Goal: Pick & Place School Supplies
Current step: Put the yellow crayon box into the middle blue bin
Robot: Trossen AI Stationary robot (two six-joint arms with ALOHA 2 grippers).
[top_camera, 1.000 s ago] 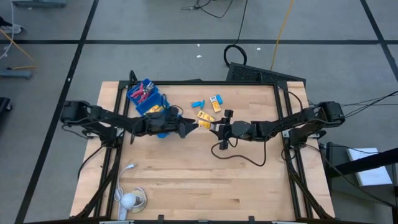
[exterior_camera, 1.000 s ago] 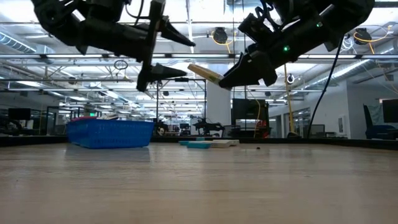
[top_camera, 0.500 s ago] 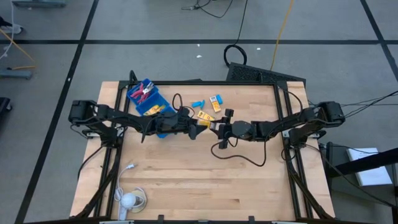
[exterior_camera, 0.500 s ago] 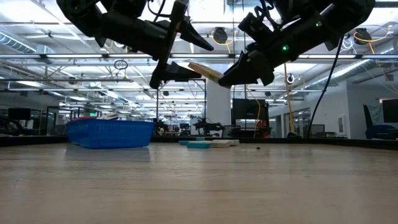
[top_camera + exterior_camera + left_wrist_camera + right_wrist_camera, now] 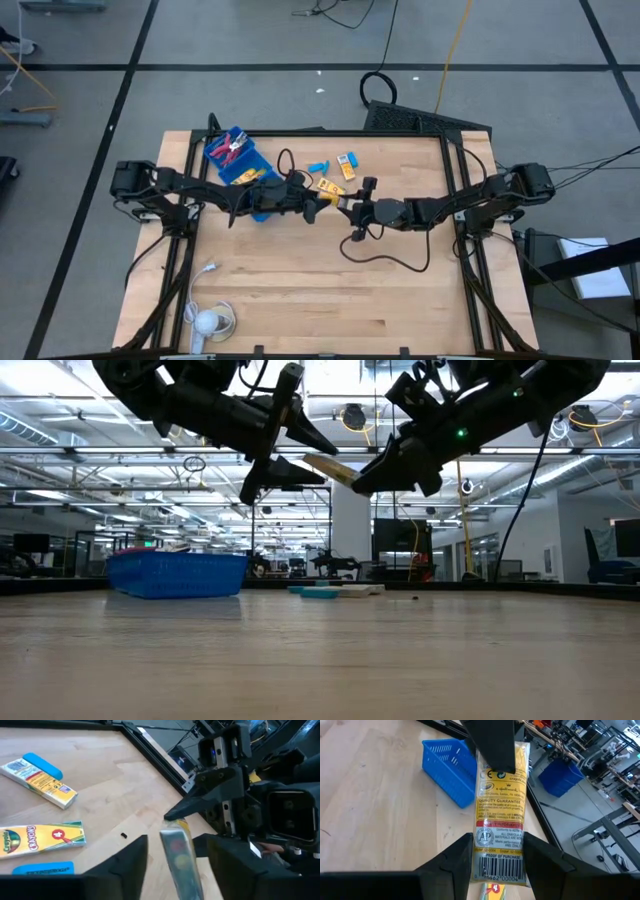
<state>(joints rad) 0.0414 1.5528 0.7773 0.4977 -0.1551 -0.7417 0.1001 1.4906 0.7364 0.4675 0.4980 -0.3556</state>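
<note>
Centre of the high view: right gripper (image 5: pixel 347 206) clenched on a yellow crayon box (image 5: pixel 501 810), held above the table (image 5: pixel 300 290). Left gripper (image 5: pixel 318 207) meets it from the left, fingers (image 5: pixel 300 430) spread around the box's free end, not closed. Blue basket (image 5: pixel 232 158) sits upper left. More crayon boxes (image 5: pixel 42 840) and a blue eraser (image 5: pixel 317 166) lie upper centre.

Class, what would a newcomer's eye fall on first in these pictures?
Two pincers meet in mid-air above the table's middle: the right pincer grips a yellow crayon box, and the open left pincer brackets its free end. Behind the left arm sits a blue basket holding red-handled scissors.
</note>
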